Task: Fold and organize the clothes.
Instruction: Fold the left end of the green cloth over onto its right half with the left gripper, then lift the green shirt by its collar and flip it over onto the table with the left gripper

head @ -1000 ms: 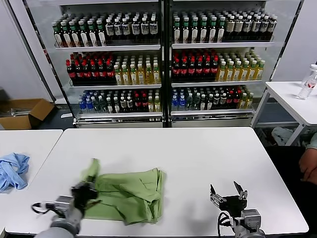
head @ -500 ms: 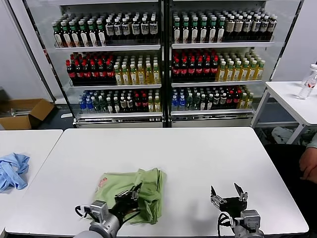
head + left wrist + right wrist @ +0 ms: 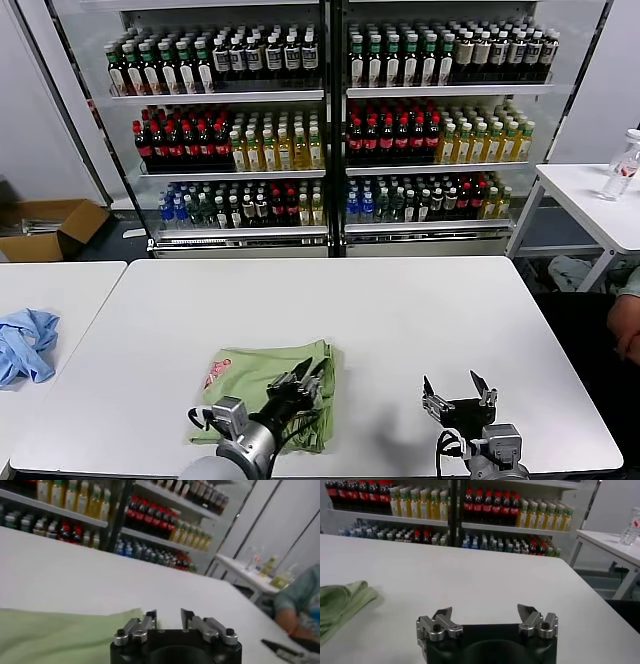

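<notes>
The light green shirt (image 3: 262,385) lies folded into a compact bundle near the front of the white table (image 3: 400,310), with part of its red-and-white graphic (image 3: 217,372) showing at its left end. My left gripper (image 3: 303,376) is open and empty, low over the shirt's right part. In the left wrist view the shirt (image 3: 55,635) lies beside and under my left gripper (image 3: 168,615). My right gripper (image 3: 455,388) is open and empty near the table's front right. The right wrist view shows it (image 3: 484,611) over bare table, with the shirt's edge (image 3: 340,600) farther off.
A light blue cloth (image 3: 25,342) lies on a separate table at the left. A drinks cooler (image 3: 330,130) full of bottles stands behind the table. A person's hand (image 3: 628,335) is at the right edge. A cardboard box (image 3: 45,228) sits on the floor at the left.
My left gripper carried the shirt's left part to the right across the shirt, folding it into a narrower bundle, then let go and opened. The right arm has not moved.
</notes>
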Controlling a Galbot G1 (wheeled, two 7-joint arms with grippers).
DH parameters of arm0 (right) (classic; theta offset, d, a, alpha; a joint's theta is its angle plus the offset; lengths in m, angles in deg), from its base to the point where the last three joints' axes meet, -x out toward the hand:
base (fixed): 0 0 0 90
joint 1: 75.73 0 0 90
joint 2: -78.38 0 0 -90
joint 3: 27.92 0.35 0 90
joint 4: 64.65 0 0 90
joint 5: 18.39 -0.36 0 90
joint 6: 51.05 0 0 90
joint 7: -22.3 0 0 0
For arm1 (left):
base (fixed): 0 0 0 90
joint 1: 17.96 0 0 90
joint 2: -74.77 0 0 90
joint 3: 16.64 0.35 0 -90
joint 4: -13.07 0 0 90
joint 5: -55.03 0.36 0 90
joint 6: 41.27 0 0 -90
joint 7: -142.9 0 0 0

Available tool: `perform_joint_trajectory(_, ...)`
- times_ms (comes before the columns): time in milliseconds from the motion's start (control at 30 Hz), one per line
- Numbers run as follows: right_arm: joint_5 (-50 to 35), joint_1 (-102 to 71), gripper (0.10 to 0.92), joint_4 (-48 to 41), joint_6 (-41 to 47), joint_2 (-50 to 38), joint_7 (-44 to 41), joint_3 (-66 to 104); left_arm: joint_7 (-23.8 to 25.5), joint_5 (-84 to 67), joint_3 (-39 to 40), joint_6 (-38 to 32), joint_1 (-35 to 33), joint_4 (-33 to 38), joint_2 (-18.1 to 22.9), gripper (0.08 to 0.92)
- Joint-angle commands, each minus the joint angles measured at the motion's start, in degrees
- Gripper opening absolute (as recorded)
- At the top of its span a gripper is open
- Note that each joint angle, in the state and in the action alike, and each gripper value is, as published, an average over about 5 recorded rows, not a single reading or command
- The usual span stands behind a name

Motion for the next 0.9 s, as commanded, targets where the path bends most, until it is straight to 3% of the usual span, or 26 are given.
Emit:
perform_joint_trajectory(33, -0.1, 0.4, 0.823, 0.0, -0.2, 0.0, -0.1, 0.1, 1.5, 1.1, -4.2, -5.1, -2.9, 6.7, -1.1, 0.443)
perform_joint_trajectory(133, -0.1, 0.4, 0.823, 0.0, -0.4, 0.0, -0.2, 0.0, 1.3, 5.8, -14.0, -5.5, -6.9, 6.1, -6.5, 0.529)
perform_joint_trajectory(267, -0.1, 0.3, 0.823, 0.0, -0.7, -0.1, -0.2, 0.4, 1.5, 8.5, -25.6, -5.2, -10.8, -0.9, -11.4, 0.642)
perform_joint_trajectory(500, -0.1, -0.1, 0.823, -0.5, -1.4, -0.3, -0.2, 1.3, 3.2, 9.0, -28.1, -3.4, -11.3, -6.5, -8.9, 0.81)
perform_joint_trajectory(900, -0.1, -0.1, 0.823, -1.0, -1.7, -0.2, -0.2, 1.6, 7.6, 6.7, -26.6, -2.5, -10.5, -9.8, -7.1, 0.823)
